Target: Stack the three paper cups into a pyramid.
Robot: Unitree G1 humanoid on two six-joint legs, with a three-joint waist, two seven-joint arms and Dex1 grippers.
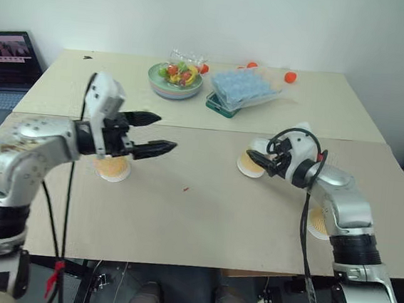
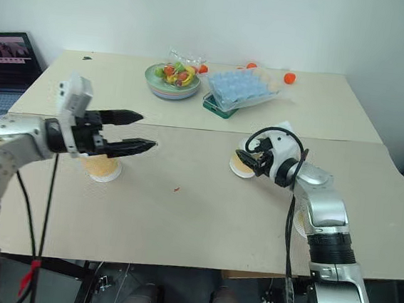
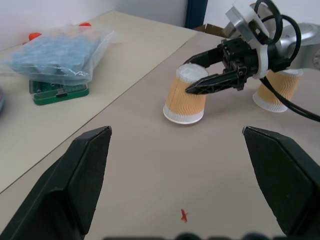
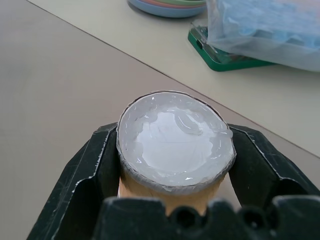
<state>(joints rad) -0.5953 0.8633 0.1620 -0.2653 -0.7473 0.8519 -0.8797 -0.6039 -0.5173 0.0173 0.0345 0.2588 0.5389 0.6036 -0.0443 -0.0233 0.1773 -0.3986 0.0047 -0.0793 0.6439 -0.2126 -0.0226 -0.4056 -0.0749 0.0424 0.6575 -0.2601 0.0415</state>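
1. At the middle right of the left eye view, your right gripper [image 1: 257, 161] is pinched around a paper cup [image 1: 250, 164] that stands upside down on the counter [image 1: 203, 216]. In the right wrist view its fingers [image 4: 90, 165] press on opposite sides of the wall just under the white base [image 4: 175, 140].
2. At the middle left of that view, your left gripper [image 1: 162, 133] hangs spread wide and holds nothing. A second cup [image 1: 112, 166] stands on the counter just under and behind its fingers.
3. The third cup [image 1: 317, 222] stands at the right of the frame, partly hidden behind your right forearm. In the left wrist view it sits near the gripped one, apart from it.
4. All three cups stand with the wide rim down and the narrow base up, long axis upright. None is stacked yet, so the pyramid is not begun.
5. Expect each cup to be very light and thin-walled: it will likely dent under a hard squeeze and tip at a nudge. The ribbed wall should give some grip.
6. Take hold across the wall near the stiffer base end, as your right gripper does now, and keep the axis upright while carrying.
7. The green bowl of fruit [image 1: 174, 81] and the blue tray [image 1: 242, 89] sit at the top centre, well apart from the cups.
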